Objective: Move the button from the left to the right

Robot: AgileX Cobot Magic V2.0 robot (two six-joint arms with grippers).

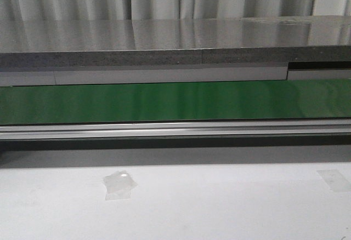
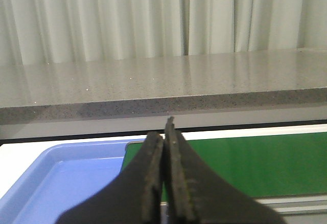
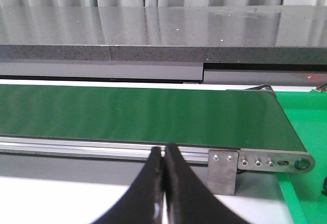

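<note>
Front view: green conveyor belt [image 1: 175, 102] runs across, alu rail along its near edge, grey stone counter [image 1: 164, 37] behind, white bench [image 1: 219, 207] in front w/ two bits of clear tape [image 1: 119, 185]. No button on belt or bench here; no arms in view either.

Left wrist view: left gripper [image 2: 164, 132] has its fingers [image 2: 153, 183] pressed together, nothing between them. Blue tray [image 2: 30, 188] sits just beside the belt's end; the part that shows holds no button, rest hidden behind the fingers.

Right wrist view: right gripper [image 3: 163, 155] also pressed together, empty. Belt end w/ metal bracket [image 3: 225, 168], green surface beyond.

Button not visible anywhere, so can't tell where it is. Judgement: prob. light, rigid plastic; the round cap would be slick and might depress, so pinch the boxy body on its flat sides.
</note>
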